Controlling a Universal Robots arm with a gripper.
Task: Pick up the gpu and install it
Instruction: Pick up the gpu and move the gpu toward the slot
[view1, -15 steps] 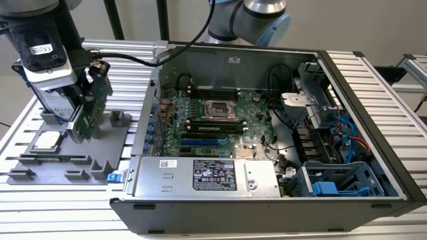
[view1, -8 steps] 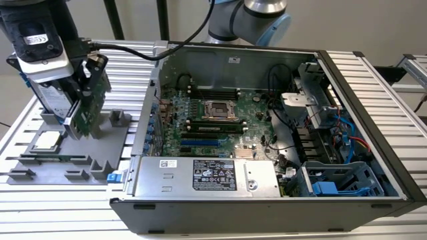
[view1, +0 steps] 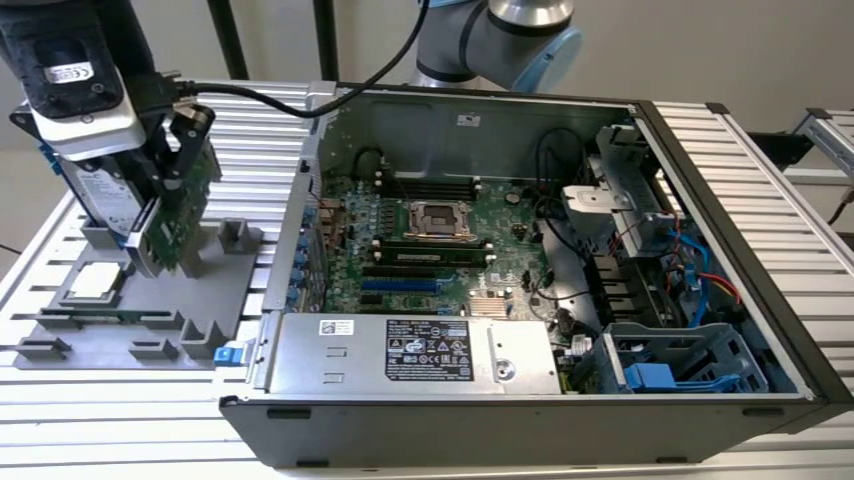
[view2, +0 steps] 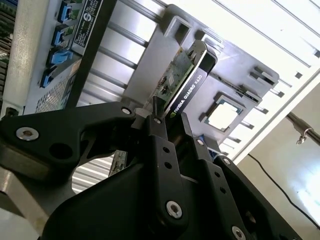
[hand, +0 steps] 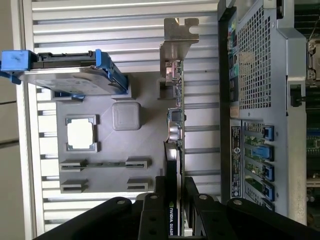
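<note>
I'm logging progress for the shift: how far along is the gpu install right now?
Done: the gripper has its jaws shut on the gpu. In hand: the card stands upright over the grey holder tray outside the computer case; whether it has cleared its stand is unclear. Left: the blue motherboard slot holds no card, so nothing is installed.
</note>
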